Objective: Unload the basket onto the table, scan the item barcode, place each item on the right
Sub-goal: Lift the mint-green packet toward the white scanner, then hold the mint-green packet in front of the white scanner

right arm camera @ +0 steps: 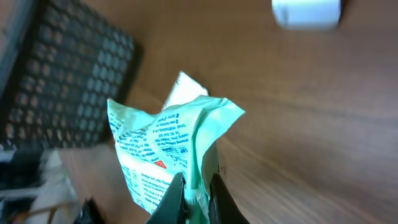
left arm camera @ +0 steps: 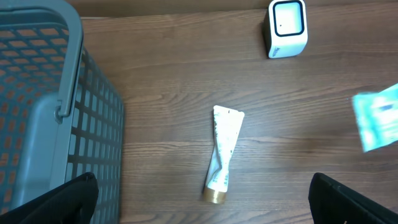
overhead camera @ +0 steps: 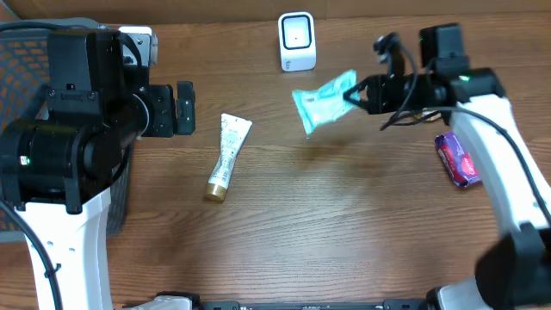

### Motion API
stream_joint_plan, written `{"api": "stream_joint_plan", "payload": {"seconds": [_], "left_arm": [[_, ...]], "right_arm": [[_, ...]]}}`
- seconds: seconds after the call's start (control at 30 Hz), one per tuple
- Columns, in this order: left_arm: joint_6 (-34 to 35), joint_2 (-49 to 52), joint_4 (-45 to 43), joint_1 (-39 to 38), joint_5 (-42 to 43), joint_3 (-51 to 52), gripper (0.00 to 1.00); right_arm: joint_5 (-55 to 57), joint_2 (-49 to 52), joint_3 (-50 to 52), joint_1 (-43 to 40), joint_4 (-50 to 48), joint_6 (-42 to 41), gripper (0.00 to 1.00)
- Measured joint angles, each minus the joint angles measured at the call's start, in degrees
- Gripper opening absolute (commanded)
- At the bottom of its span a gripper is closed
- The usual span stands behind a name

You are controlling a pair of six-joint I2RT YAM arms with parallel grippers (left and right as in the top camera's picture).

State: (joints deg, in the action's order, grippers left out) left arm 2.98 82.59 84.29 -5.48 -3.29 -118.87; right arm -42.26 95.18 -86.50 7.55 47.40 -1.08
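Packet (overhead camera: 323, 101) pinched in closed R gripper (overhead camera: 355, 96); print readable only via R wrist cam, scanner (right arm camera: 306, 12) there blurred, cut off. L gripper (overhead camera: 185, 108) wide open, empty.

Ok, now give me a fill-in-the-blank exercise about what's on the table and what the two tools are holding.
1. The right tool is shut on the green packet, while the open left tool holds ____.
2. The purple packet lies on the table beside the ____ arm.
3. The white tube has a ____ cap.
4. The small scanner at the table's far edge is ____ in colour.
Missing words: nothing; right; gold; white.
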Motion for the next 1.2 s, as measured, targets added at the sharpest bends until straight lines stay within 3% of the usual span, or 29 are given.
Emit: {"api": "stream_joint_plan", "payload": {"seconds": [0.23, 0.6, 0.93, 1.07, 1.2], "left_arm": [[0.0, 0.0, 0.0, 0.0, 0.0, 0.0, 1.00], [0.0, 0.0, 0.0, 0.0, 0.0, 0.0, 1.00], [0.0, 0.0, 0.0, 0.0, 0.0, 0.0, 1.00], [0.0, 0.0, 0.0, 0.0, 0.0, 0.0, 1.00], [0.0, 0.0, 0.0, 0.0, 0.0, 0.0, 1.00]], "right_arm": [[3.1, -7.8, -0.1, 0.0, -1.5, -7.7, 0.04], [2.8, -7.9, -8.2, 0.0, 3.4, -13.6, 0.04], [3.5, -7.9, -8.2, -0.3, 4.6, -19.1, 0.04], [9.9, -7.9, -8.8, 0.4, 5.3, -19.6, 0.04], [28.3, -7.9, -10.3, 6.3, 4.4, -19.6, 0.04]]}}
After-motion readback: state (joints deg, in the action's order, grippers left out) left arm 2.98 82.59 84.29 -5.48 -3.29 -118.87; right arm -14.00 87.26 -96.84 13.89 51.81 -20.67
